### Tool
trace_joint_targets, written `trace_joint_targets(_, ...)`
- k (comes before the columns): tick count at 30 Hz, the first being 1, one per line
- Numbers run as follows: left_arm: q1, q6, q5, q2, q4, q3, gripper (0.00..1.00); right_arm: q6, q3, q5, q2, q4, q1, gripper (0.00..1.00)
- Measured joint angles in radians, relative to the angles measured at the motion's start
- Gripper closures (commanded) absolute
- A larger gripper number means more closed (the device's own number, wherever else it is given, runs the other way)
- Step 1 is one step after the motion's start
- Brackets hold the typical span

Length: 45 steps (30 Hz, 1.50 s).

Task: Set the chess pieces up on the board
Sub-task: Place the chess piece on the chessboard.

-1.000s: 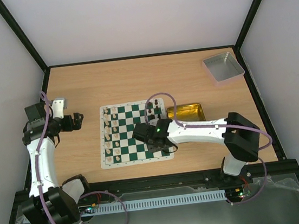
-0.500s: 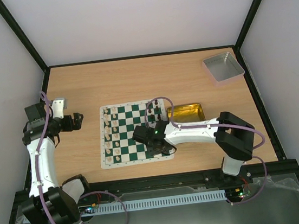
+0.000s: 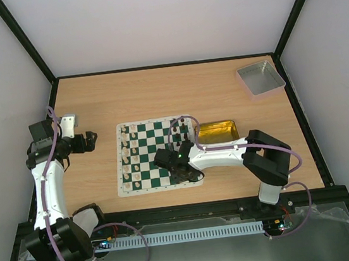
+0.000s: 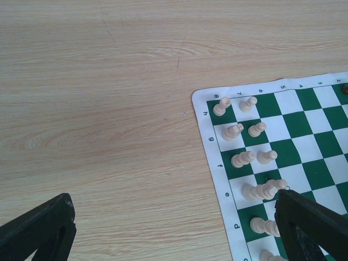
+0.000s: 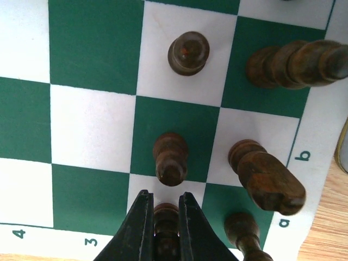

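Note:
The green and white board (image 3: 158,155) lies mid-table. Cream pieces (image 3: 130,155) stand in two columns along its left side; they also show in the left wrist view (image 4: 255,160). Dark brown pieces (image 3: 184,129) stand at its right side. My right gripper (image 3: 181,171) is low over the board's near right corner. In the right wrist view it (image 5: 163,209) is shut on a dark brown pawn (image 5: 166,217) over a white square, with other dark pieces (image 5: 171,157) standing close around. My left gripper (image 3: 90,141) hovers over bare table left of the board, open and empty.
A shiny gold tray (image 3: 216,132) lies against the board's right edge, just behind the right arm. A grey metal tray (image 3: 260,77) stands at the far right corner. Black frame rails edge the table.
My right gripper has moved a little left and toward the near edge of the board, and its arm has folded in. The left arm has not moved.

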State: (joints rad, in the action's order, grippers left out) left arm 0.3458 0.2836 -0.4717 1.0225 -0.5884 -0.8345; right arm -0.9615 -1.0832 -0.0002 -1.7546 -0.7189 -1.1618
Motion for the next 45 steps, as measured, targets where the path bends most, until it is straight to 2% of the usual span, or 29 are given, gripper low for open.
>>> trace_joint_targets(9,0.000,0.000,0.000,0.000,0.000,0.000,0.01,0.003,0.000,0.000,-0.011,0.018,0.000,0.92)
trace_joint_targets(24,0.000,0.000,0.000,0.000,0.000,0.000,0.01,0.009,-0.001,0.003,-0.011,0.016,0.000,0.75)
trace_joint_targets(34,0.000,0.000,0.000,0.000,0.000,0.000,0.01,0.008,-0.006,0.008,-0.003,-0.010,0.000,0.73)
trace_joint_targets(39,0.000,0.000,0.000,0.000,0.000,0.000,0.01,0.009,-0.042,0.030,0.044,-0.054,0.000,0.58)
trace_joint_targets(44,0.000,0.000,0.001,-0.003,0.000,0.000,0.01,0.017,-0.090,0.087,0.133,-0.103,0.001,0.31)
trace_joint_targets(45,0.000,0.000,0.001,-0.006,0.000,0.000,0.01,0.014,-0.094,0.099,0.155,-0.108,0.003,0.29)
